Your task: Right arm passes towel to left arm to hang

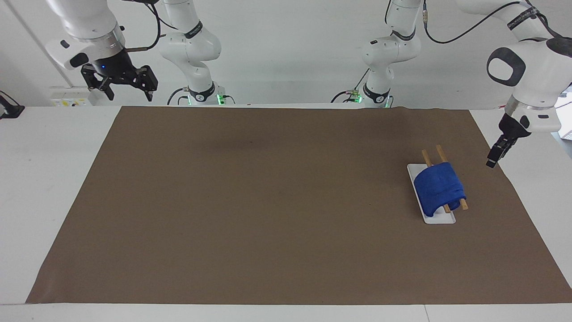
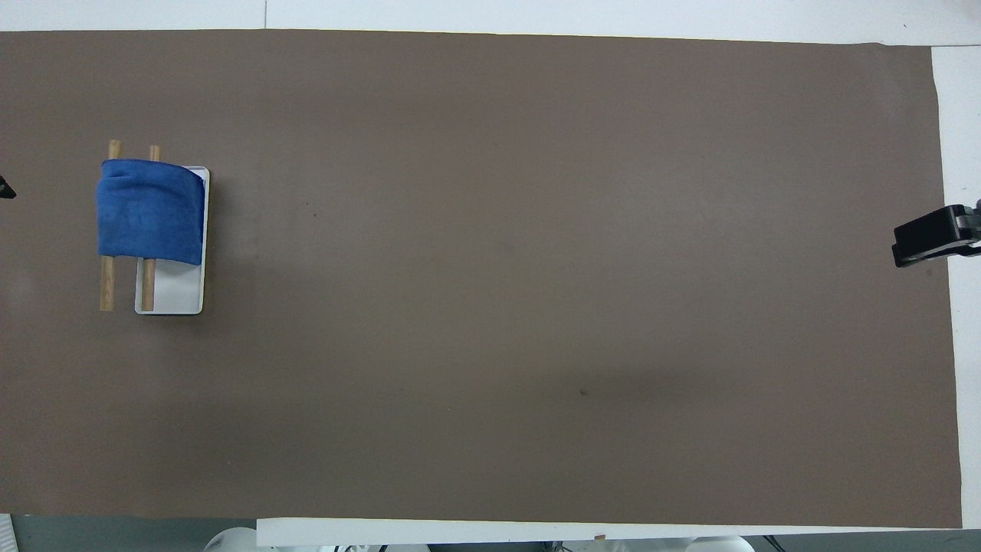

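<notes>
Towel [image 1: 439, 188], bright blue, lies draped over the two wooden rails [image 2: 107, 284] of a small rack with a white base [image 2: 178, 291], toward the left arm's end of the brown mat [image 1: 268, 201] on the worktop [image 1: 44, 179]. Beside the rack, the left gripper [image 1: 493, 159] hangs clear of the towel; whether its fingers are open I cannot tell. Well apart from the rack, the right gripper [image 1: 128, 91] hangs with fingers spread, holding nothing.

towel [image 1: 439, 190] | bright blue | draped over two wooden rails [image 2: 107, 284]
</notes>
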`<action>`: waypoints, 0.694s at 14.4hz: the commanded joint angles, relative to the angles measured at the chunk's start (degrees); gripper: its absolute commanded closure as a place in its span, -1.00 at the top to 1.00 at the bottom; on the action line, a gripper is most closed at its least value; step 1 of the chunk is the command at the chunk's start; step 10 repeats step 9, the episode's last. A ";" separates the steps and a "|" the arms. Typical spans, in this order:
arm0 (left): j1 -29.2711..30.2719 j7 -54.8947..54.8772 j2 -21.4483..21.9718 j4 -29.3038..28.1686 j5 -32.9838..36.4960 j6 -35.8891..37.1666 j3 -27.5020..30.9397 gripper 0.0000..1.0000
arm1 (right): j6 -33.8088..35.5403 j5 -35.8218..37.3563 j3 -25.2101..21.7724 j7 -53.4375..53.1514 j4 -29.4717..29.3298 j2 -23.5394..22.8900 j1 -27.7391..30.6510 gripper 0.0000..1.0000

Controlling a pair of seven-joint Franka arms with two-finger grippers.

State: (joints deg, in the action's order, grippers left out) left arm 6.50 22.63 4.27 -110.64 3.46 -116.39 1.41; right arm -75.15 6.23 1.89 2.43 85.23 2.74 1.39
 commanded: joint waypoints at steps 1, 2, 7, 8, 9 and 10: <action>-5.86 -0.83 -0.05 9.18 0.59 14.47 0.08 1.00 | -0.26 -0.16 -0.58 0.74 1.70 0.69 -0.07 1.00; -8.32 -0.92 -0.83 12.69 0.24 19.22 -0.01 1.00 | -0.18 -0.25 -0.58 0.74 1.87 0.25 -0.16 1.00; -14.58 -15.31 -6.46 26.52 -1.42 36.48 -0.18 1.00 | 1.58 -0.25 -0.58 1.18 1.52 0.25 0.36 1.00; -14.58 -17.25 -6.47 26.44 -2.48 36.23 -0.18 1.00 | 1.75 -0.86 -0.58 1.18 1.61 0.25 0.36 1.00; -14.41 -19.09 -6.38 26.44 -2.84 36.14 -0.10 1.00 | 1.76 -2.17 -0.58 1.09 1.61 0.25 0.45 1.00; -14.41 -19.09 -6.38 26.44 -2.84 36.14 -0.10 1.00 | 1.76 -2.17 -0.58 1.09 1.61 0.25 0.45 1.00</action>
